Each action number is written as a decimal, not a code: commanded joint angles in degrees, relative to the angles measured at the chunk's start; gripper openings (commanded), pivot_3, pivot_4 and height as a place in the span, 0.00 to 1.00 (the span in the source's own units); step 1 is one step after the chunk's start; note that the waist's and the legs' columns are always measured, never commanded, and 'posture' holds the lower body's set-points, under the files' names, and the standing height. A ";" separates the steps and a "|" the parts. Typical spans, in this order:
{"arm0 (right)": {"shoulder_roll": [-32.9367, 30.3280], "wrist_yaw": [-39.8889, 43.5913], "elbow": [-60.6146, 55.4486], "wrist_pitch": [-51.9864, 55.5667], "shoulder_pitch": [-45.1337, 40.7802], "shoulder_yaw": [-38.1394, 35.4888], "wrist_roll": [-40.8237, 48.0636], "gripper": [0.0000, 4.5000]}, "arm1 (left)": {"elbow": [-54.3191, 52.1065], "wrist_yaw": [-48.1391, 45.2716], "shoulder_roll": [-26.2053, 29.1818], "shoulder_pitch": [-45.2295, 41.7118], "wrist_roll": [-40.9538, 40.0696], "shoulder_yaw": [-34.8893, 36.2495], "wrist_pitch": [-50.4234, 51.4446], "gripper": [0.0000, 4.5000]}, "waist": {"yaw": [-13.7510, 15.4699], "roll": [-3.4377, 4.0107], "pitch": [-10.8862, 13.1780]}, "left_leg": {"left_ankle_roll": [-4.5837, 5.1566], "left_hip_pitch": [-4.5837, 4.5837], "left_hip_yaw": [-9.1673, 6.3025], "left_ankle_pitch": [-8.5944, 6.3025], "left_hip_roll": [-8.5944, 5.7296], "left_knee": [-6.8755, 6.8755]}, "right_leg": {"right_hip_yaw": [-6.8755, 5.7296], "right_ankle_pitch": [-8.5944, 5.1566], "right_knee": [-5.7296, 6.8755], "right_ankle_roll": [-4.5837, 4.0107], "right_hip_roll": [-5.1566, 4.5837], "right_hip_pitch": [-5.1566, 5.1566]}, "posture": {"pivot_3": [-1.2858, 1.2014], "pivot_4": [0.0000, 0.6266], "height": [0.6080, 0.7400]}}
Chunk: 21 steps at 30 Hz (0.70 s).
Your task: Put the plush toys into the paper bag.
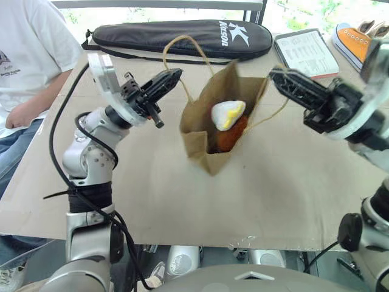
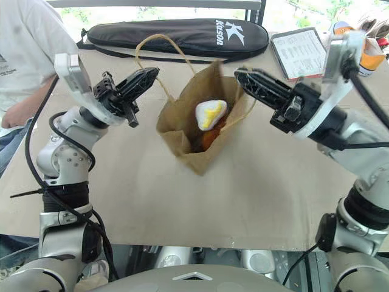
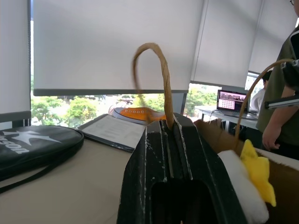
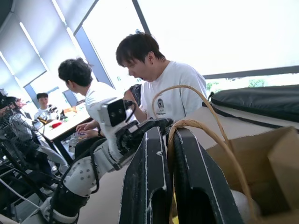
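The tan paper bag (image 1: 200, 131) stands open in the middle of the table. Inside its mouth lie two plush toys (image 1: 228, 114), a white and yellow one on top and an orange-brown one below. My left gripper (image 1: 175, 75) is shut on the bag's left cord handle (image 3: 164, 79), just left of the bag's top. From the other side, my right gripper (image 1: 275, 74) is shut on the right cord handle (image 4: 205, 133). Both handles are lifted clear of the bag's rim.
A long black zip case (image 1: 182, 35) lies along the far table edge, with a tablet-like board (image 1: 307, 52) and an orange sneaker (image 1: 352, 39) at the far right. A person in a white shirt (image 1: 24, 55) sits at the left. Brown card (image 1: 182, 201) covers the table.
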 commanded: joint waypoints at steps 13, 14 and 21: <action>-14.53 6.50 -2.54 -10.41 10.59 7.19 -18.41 0.49 | 17.96 -4.73 -2.45 -10.22 14.60 -8.18 -8.63 0.21 | 0.08 -0.07 -0.01 | 0.07 -0.16 0.10 -0.04 0.06 0.00 | 0.11 0.00 -0.06 0.03 0.03 -0.18 | 0.52 0.24 1.00; -15.31 7.34 -3.35 -10.47 11.46 5.32 -16.26 0.55 | 17.67 -5.18 -2.01 -10.31 14.04 -7.74 -7.88 0.28 | 0.09 -0.07 -0.01 | 0.07 -0.15 0.08 -0.04 0.05 0.00 | 0.10 0.00 -0.02 0.03 0.04 -0.18 | 0.52 0.24 1.00; -27.09 12.94 -4.88 -6.58 21.05 -8.56 -6.56 0.57 | 9.52 -9.71 2.58 -6.63 5.32 -4.62 4.67 0.73 | 0.25 -0.07 -0.01 | 0.09 -0.15 0.06 -0.05 0.12 -0.01 | 0.09 -0.02 -0.08 0.06 -0.06 -0.11 | 0.52 0.24 1.00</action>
